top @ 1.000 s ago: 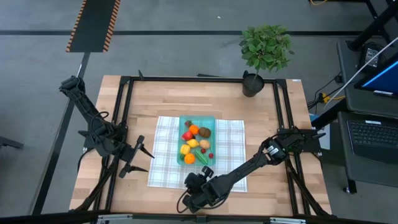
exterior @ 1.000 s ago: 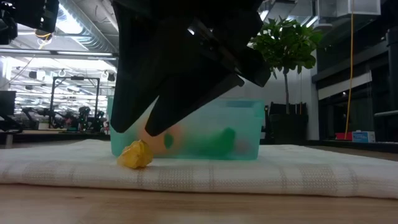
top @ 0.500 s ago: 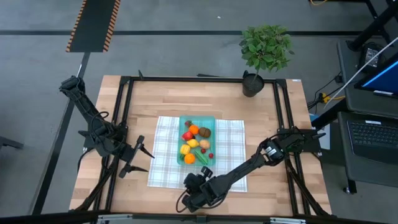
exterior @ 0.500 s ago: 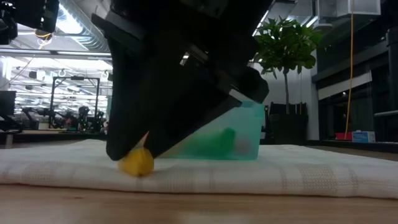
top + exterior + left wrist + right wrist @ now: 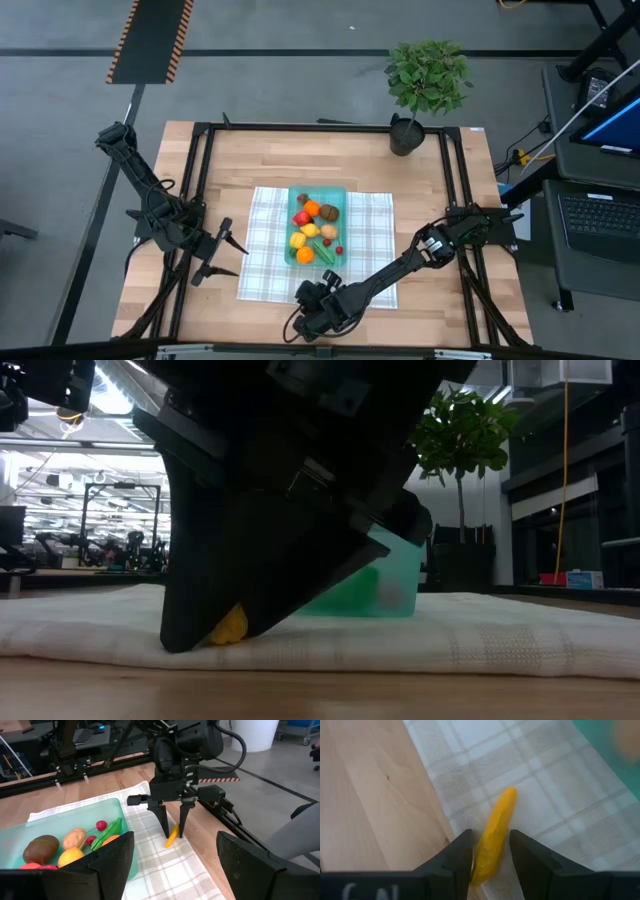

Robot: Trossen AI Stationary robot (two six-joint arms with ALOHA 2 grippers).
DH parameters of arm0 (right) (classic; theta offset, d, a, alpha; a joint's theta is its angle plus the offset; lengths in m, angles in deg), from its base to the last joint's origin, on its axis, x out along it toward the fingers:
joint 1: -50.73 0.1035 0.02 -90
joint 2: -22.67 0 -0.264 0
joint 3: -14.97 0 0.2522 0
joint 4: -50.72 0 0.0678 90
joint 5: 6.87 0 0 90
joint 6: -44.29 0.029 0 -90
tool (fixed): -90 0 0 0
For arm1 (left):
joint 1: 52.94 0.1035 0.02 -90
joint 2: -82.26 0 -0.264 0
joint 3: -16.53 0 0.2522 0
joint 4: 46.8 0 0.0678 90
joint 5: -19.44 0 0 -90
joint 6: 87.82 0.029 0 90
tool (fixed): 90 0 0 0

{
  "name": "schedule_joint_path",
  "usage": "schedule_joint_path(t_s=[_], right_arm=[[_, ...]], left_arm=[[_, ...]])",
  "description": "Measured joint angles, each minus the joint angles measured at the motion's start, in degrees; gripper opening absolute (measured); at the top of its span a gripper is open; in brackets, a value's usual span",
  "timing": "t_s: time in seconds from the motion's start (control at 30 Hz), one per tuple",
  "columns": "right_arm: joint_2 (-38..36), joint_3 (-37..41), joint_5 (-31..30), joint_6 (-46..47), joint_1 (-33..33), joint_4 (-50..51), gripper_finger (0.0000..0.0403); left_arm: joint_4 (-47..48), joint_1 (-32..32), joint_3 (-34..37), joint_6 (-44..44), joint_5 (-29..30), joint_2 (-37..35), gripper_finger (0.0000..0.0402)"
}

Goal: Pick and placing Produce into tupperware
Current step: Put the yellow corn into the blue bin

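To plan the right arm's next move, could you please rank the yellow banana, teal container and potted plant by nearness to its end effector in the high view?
1. Yellow toy banana, between its fingers.
2. Translucent teal plastic container, mid-cloth.
3. Leafy green potted plant, far table edge.

Overhead, table-level, two wrist views

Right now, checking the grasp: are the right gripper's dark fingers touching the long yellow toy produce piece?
Cannot tell: right wrist view shows the right gripper straddling the yellow piece on the checked cloth; contact unclear.

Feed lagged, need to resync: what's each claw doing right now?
Left claw: open, empty, beside the white-and-grey checked cloth.
Right claw: down on the cloth, fingers straddling the small yellow banana-shaped toy, not yet shut on it.
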Motion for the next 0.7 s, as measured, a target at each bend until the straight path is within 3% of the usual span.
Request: schedule_joint_path(t_s=[0.37, 0.7], right_arm=[[0.0, 0.0, 0.4, -0.3, -0.2, 0.1, 0.0129], [0.0, 0.0, 1.4, -0.4, -0.3, 0.1, 0.0049]], left_arm=[[0.0, 0.0, 0.0, 0.0, 0.0, 0.0, 0.0273], [0.0, 0.0, 0.0, 0.0, 0.0, 0.0, 0.0273]])
